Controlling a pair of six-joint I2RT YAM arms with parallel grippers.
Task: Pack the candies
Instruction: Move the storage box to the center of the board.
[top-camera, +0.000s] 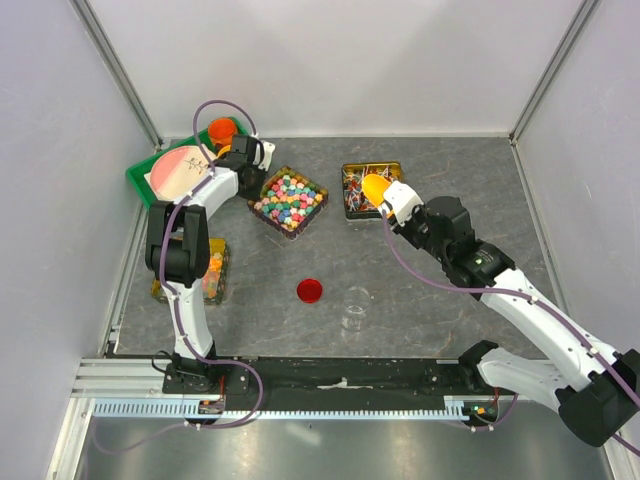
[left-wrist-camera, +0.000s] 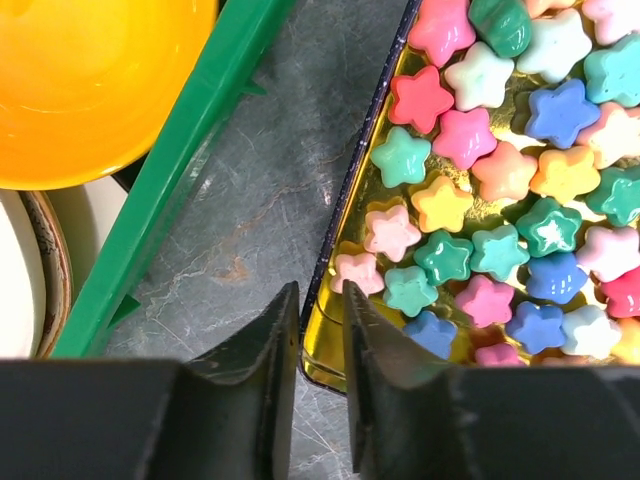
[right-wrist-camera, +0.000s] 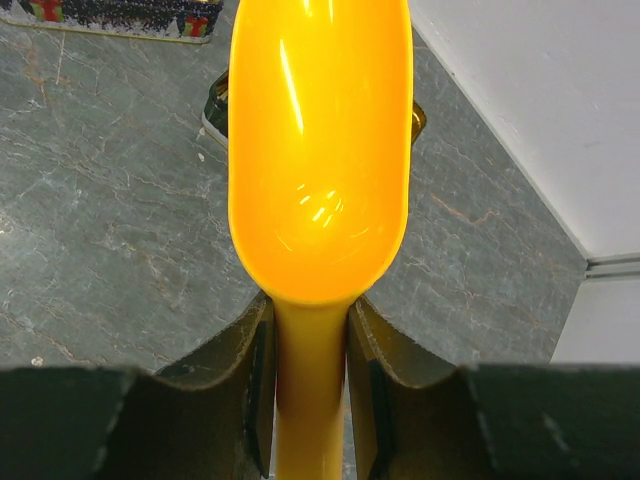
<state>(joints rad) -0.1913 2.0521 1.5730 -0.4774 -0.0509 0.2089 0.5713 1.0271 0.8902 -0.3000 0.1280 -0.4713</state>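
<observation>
The candies (top-camera: 290, 198) (left-wrist-camera: 500, 200), small pastel stars, fill a gold tin (top-camera: 268, 214) (left-wrist-camera: 330, 330) at the middle back of the table. My left gripper (top-camera: 254, 160) (left-wrist-camera: 320, 292) straddles the tin's left wall near a corner, one finger outside and one inside. Its jaws stand a narrow gap apart, and the inner finger is not clearly pressing the wall. My right gripper (top-camera: 396, 202) (right-wrist-camera: 310, 305) is shut on the handle of an empty yellow scoop (top-camera: 375, 187) (right-wrist-camera: 320, 150), held above the table to the right of the candy tin.
A green tray (top-camera: 140, 182) (left-wrist-camera: 190, 170) at the back left holds a pink plate (top-camera: 180, 170), an orange cup (top-camera: 222, 130) and a yellow bowl (left-wrist-camera: 90, 80). A lollipop tin (top-camera: 351, 172) lies under the scoop. A gummy tin (top-camera: 216, 276), a red lid (top-camera: 310, 290) and a clear jar (top-camera: 354, 306) are nearer.
</observation>
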